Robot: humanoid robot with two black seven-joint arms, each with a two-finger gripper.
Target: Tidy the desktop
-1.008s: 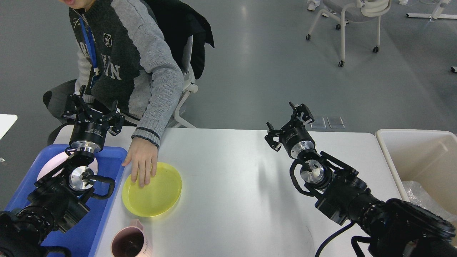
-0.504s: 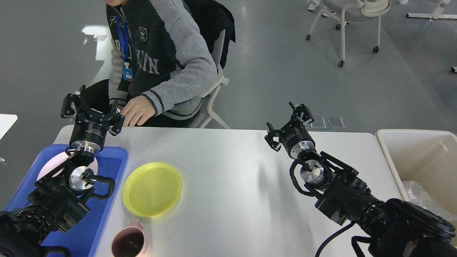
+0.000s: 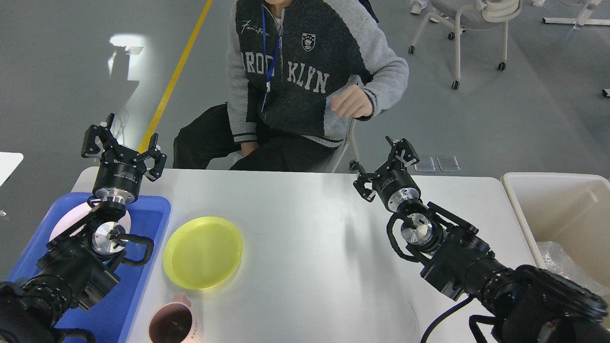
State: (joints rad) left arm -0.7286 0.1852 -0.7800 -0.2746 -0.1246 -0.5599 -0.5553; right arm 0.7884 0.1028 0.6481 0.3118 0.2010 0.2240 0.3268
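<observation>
**Both arms raised over the table, fingers spread and holding nothing**

Head view: the white desktop [image 3: 310,247] fills the lower middle of the picture, running from the blue tray [image 3: 147,209] on its left side to the cream bin [image 3: 512,190] standing just off its right end. A yellow plate [image 3: 202,252] lies flat on the desktop, close beside the tray's right wall. Nearer the front edge sits a pink cup [image 3: 172,324], upright with its mouth showing. Inside the tray a pale pink plate [image 3: 71,224] lies partly hidden behind the left arm.

The left gripper [image 3: 123,145] stands above the tray's far end, its fingers splayed wide with nothing between them. The right gripper [image 3: 385,164] hangs over the far edge of the desktop, fingers likewise parted and empty.

Behind the table a person in a grey and dark sweater [image 3: 295,71] sits on a chair, one hand [image 3: 351,102] lifted, clear of the desktop
</observation>
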